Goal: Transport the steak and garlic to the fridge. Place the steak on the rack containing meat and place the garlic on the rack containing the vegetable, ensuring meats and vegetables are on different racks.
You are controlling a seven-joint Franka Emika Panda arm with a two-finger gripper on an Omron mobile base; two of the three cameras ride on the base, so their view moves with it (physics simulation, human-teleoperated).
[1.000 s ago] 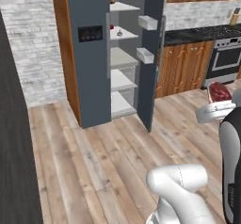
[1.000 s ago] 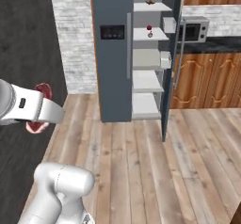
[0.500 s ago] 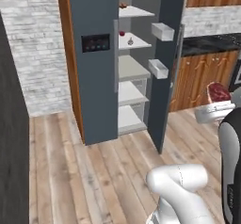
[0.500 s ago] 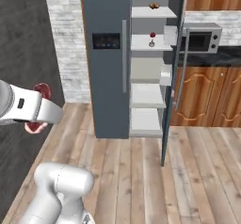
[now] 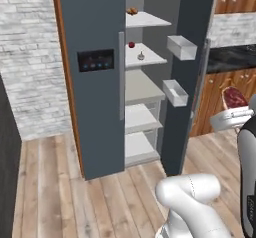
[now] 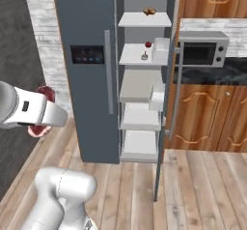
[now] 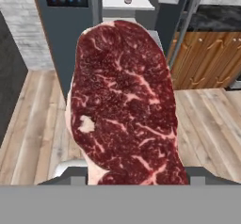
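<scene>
My gripper (image 5: 231, 117) is shut on the steak (image 7: 124, 100), a red marbled slab that fills the middle of the hand view. The steak (image 5: 235, 97) is held at the right edge of the left base view, and the steak (image 6: 45, 93) sits at the left of the right base view, beside the gripper (image 6: 48, 114). Ahead stands the slate-grey fridge (image 5: 95, 107), its right compartment open on white shelves (image 6: 140, 84). The fridge (image 6: 87, 108) is still some way from the hand. The garlic is on the second shelf.
A brown item (image 6: 149, 11) lies on the top shelf. A small red item (image 6: 148, 44) and a pale grey one (image 6: 144, 56) sit on the second shelf. The open door (image 5: 192, 67) carries white bins. Wooden cabinets (image 6: 207, 118) and a microwave (image 6: 201, 51) stand at the right.
The whole view has shifted: the base has driven closer, so the fridge looks larger and more central. The steak stays in the gripper's hold.
</scene>
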